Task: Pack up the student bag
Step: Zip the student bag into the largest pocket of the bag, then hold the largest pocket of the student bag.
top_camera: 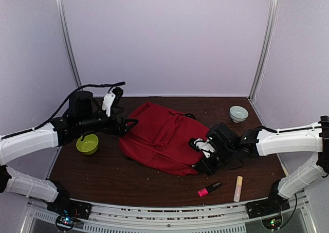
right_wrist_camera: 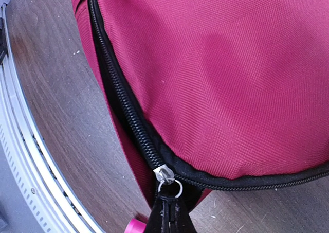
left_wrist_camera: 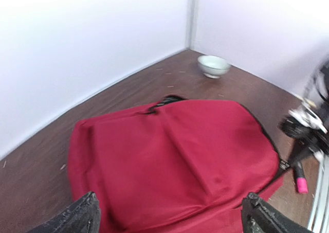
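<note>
Student bag [top_camera: 163,136] lies flat mid-tabletop [top_camera: 103,176], red fabric up, btwn the two arms. Black zip runs along its near-right edge.

Left gripper [top_camera: 126,124] sits at bag's left edge. In the wrist view its fingers [left_wrist_camera: 77,217] are spread wide, w/ nothing held and the bag below them.

Right gripper [top_camera: 202,163] is at bag's near-right corner, clenched. Its closed fingertips show at the bottom centre of the wrist view, and the small silver ring pull [right_wrist_camera: 167,212] hangs from the slider [right_wrist_camera: 164,174] down to them, so it looks pinched there.

Green bowl [top_camera: 87,144] sits just left of the bag, under the left arm. White bowl [top_camera: 238,113] is at the far right. Pink highlighter [top_camera: 208,189] and cream stick [top_camera: 238,187] lie near the front edge, right of centre, apart from the bag.
</note>
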Robot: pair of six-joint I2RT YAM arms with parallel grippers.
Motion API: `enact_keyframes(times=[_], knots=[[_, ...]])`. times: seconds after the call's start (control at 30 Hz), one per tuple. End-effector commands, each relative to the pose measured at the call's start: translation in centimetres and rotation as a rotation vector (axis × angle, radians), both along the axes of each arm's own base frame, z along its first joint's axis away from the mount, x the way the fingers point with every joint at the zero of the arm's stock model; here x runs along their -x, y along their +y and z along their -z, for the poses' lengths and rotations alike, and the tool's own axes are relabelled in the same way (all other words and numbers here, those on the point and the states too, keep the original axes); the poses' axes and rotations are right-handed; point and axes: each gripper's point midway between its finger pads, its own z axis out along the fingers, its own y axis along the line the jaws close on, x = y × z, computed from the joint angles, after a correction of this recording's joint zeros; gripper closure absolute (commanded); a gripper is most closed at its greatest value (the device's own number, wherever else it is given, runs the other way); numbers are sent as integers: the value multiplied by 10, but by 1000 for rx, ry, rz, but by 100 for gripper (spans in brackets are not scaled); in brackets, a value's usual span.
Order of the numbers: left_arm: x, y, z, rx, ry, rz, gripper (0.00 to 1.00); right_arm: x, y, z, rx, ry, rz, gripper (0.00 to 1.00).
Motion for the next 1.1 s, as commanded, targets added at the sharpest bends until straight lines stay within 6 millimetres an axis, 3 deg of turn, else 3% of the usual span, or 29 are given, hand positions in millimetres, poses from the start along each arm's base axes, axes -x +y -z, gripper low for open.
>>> enact_keyframes(times=[0.0, 0.2, 0.23, 0.4, 0.6, 0.77, 0.9, 0.97, 1.0, 1.07], knots=[[35, -47, 12, -175, -171, 206, 2, -2, 12, -10, -54, 31, -17, 100], [91, -120, 49, -414, -332, 540, 3, -6, 15, -16, -106, 62, -17, 100], [87, -130, 49, -481, -374, 529, 4, -6, 16, -17, -119, 74, -17, 100], [85, -161, 89, -688, -373, 613, 11, -7, 17, -12, -152, 151, -2, 100], [100, -173, 134, -777, -276, 786, 31, -11, 17, -13, -192, 189, 18, 100], [114, -172, 146, -773, -218, 863, 31, -19, 18, -19, -221, 198, 37, 100], [108, -170, 158, -817, -210, 839, 32, -22, 24, -26, -255, 204, 29, 100], [100, -169, 167, -858, -197, 814, 47, -23, 27, -27, -262, 207, 28, 100], [97, -169, 170, -872, -191, 799, 67, -24, 27, -29, -263, 204, 30, 100], [96, -169, 172, -879, -186, 796, 88, -25, 27, -33, -265, 194, 30, 100]])
